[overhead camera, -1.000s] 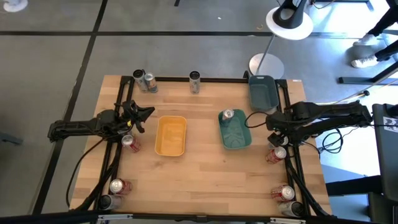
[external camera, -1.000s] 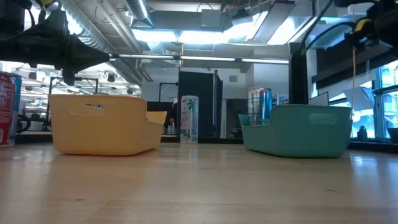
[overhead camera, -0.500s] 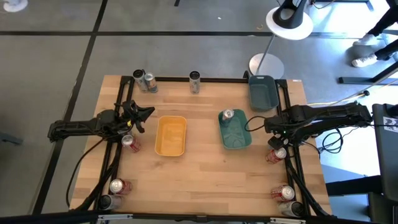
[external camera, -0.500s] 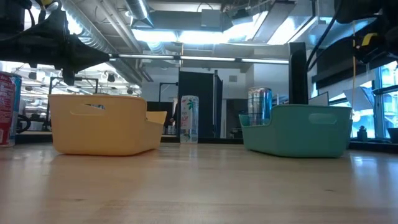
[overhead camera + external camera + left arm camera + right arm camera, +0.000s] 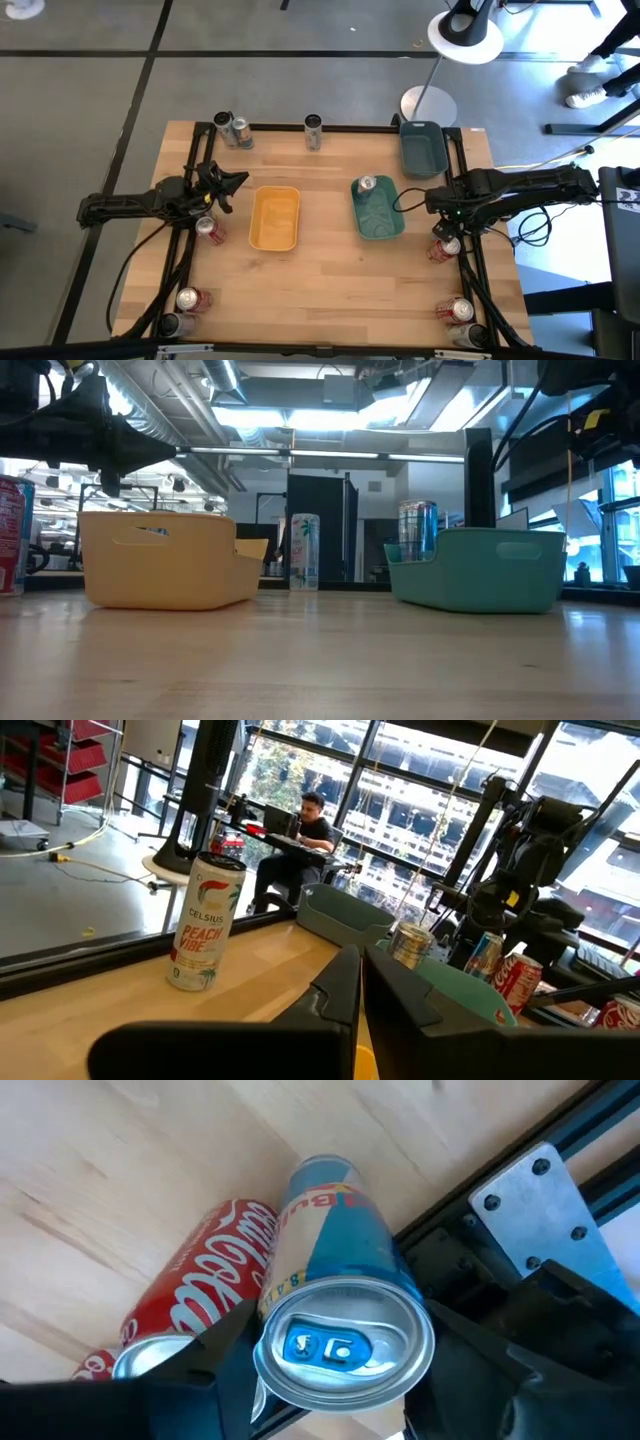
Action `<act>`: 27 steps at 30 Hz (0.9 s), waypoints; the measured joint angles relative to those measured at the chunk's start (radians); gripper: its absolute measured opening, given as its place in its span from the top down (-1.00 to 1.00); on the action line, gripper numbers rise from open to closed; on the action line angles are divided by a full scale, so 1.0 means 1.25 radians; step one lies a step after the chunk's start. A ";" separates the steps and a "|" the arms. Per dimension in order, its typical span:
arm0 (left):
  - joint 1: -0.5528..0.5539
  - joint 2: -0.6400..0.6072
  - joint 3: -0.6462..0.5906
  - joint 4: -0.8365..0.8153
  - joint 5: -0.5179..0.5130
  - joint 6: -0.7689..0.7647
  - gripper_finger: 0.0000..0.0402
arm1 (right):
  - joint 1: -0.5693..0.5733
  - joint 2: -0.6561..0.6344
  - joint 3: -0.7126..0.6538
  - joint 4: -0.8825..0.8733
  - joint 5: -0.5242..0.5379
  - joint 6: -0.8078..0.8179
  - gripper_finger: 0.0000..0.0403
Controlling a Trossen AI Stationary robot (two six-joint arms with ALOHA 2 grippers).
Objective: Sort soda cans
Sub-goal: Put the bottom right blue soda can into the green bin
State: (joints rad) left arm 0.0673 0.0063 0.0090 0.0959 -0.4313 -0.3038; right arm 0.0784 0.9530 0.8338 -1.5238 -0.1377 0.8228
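Right gripper (image 5: 335, 1410) has dropped over blue can (image 5: 335, 1295) (upright).

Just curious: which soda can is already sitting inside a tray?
The silver-topped can standing in the teal tray, at its far end; every other can stands on the table.

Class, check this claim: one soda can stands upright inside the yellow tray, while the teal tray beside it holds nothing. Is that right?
Not quite: the trays are swapped. The high view shows the can standing in the teal tray, at its far end, while the yellow tray beside it holds nothing. The low view shows the same can rising above the teal tray's rim.
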 joint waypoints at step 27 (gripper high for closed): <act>0.000 0.017 0.105 0.068 0.021 0.065 0.16 | 0.000 0.037 0.364 0.282 0.183 -0.275 -0.12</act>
State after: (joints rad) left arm 0.0673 0.0270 0.1406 0.1809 -0.4044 -0.2227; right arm 0.0780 0.9992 1.2888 -1.1712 0.0911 0.4786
